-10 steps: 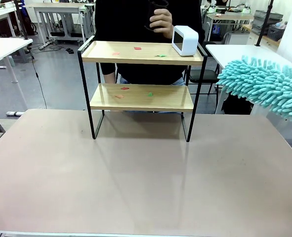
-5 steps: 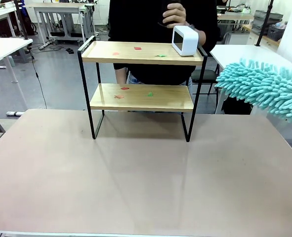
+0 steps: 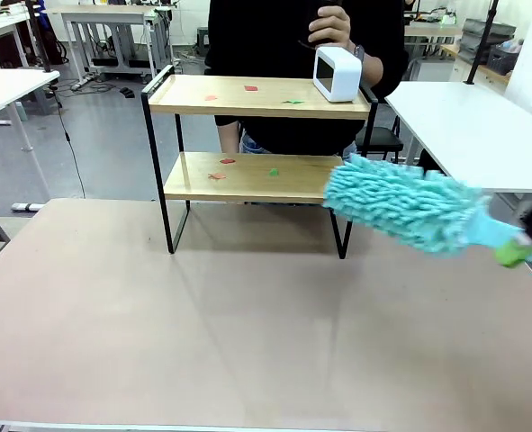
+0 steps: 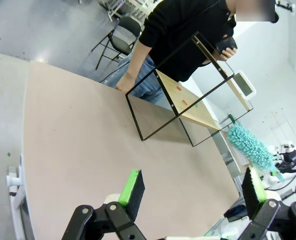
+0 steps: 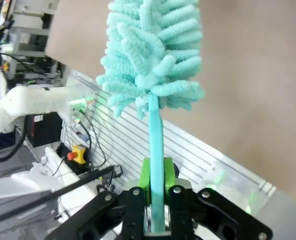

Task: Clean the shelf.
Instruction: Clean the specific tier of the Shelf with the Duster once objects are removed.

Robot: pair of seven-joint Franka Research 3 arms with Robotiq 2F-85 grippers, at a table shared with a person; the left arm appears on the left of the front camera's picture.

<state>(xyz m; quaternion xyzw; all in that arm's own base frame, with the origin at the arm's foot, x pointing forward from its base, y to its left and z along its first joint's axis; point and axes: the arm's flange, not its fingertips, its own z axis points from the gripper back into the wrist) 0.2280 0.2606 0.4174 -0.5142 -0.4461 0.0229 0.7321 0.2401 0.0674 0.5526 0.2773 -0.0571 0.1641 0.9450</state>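
- Two tiers make up your shelf (image 3: 247, 103), which stands at the far edge of the table (image 3: 247, 342), in front of the person (image 3: 284, 27). Small red and green scraps (image 3: 250, 88) lie on both boards.
- Your right gripper (image 5: 155, 187) is clamped on the handle of a teal duster (image 3: 401, 205). The duster's head hangs just beside the lower board's right end; contact cannot be confirmed.
- Your left gripper (image 4: 193, 187) hovers over the table, jaws wide, nothing held.
- A white box (image 3: 336, 74) sits on the top board's right end.
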